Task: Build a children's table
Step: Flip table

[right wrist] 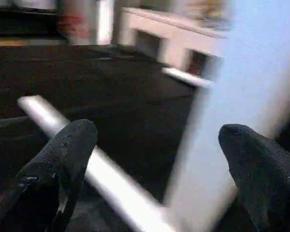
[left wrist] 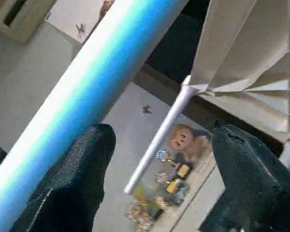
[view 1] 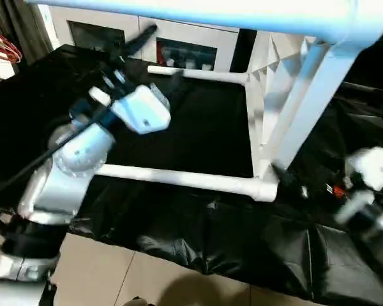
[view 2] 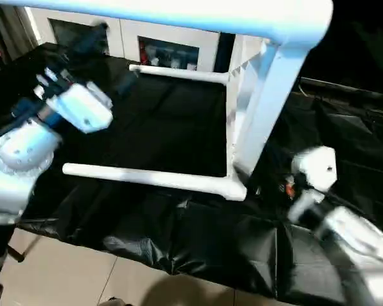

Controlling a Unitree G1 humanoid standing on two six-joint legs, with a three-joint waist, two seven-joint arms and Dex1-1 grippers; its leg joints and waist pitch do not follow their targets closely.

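Note:
The children's table (view 1: 268, 108) lies tipped on its side on the black cloth, its ribbed underside facing left. Four white legs stick out leftward from it: two low ones (view 1: 179, 177), near and far, and two high ones, the near one (view 1: 210, 13) close under the camera. My left gripper (view 1: 131, 48) is raised at the left between the near and far legs, its fingers (left wrist: 82, 174) open and empty beside the near high leg (left wrist: 87, 82). My right gripper (view 1: 292, 182) is open at the table's lower near corner. In the right wrist view the near low leg (right wrist: 111, 183) runs beyond its spread fingers (right wrist: 67, 150).
A black cloth (view 1: 198, 236) covers the work surface and hangs over its front edge. A white cabinet with glass doors (view 1: 191, 51) stands behind. Beige floor tiles (view 1: 102, 274) show in front, below the cloth. Something red (view 1: 3, 48) sits at the far left.

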